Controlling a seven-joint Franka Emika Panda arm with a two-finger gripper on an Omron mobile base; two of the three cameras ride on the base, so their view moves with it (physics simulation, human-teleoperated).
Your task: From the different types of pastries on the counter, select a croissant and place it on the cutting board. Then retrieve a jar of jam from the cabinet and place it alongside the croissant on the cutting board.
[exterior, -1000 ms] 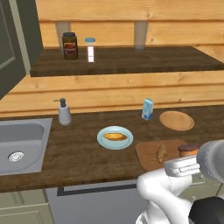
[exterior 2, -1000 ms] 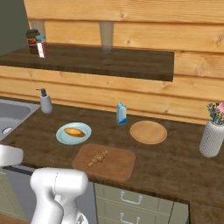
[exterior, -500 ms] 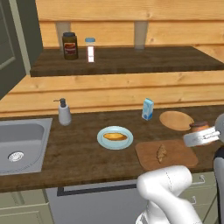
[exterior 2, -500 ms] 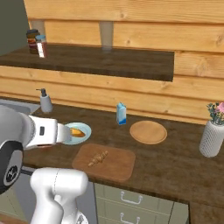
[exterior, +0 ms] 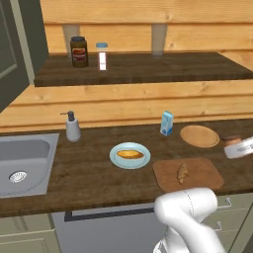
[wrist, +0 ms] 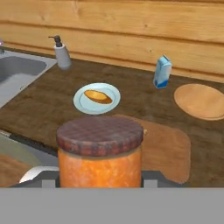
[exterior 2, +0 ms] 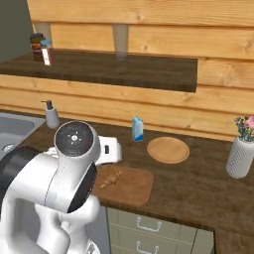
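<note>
The jar of jam [wrist: 100,155] sits large and upright at the bottom of the hand view, its coppery lid toward the camera, pinched between the fingers of the gripper [wrist: 100,177], which are pressed against its sides; it is being carried in the air rather than resting on anything. Below and beyond it lies the cutting board [wrist: 168,151], near the front edge of the counter [exterior: 89,168], and the croissant [exterior: 182,173] already rests near the board's middle, so the first half of the task looks done. The jar is held lid-up, probably so it can be set down on its base without tipping. In the left base view the hand juts in at the right edge, beside the board's right end. A pale blue plate [exterior: 130,155] with the oblong pastry [exterior: 129,154] lies just left of the board; a round wooden plate [exterior: 199,136] and a small blue carton [exterior: 167,123] stand behind it toward the wall. What remains, by my reading, is lowering the jar onto bare board beside the croissant.
</note>
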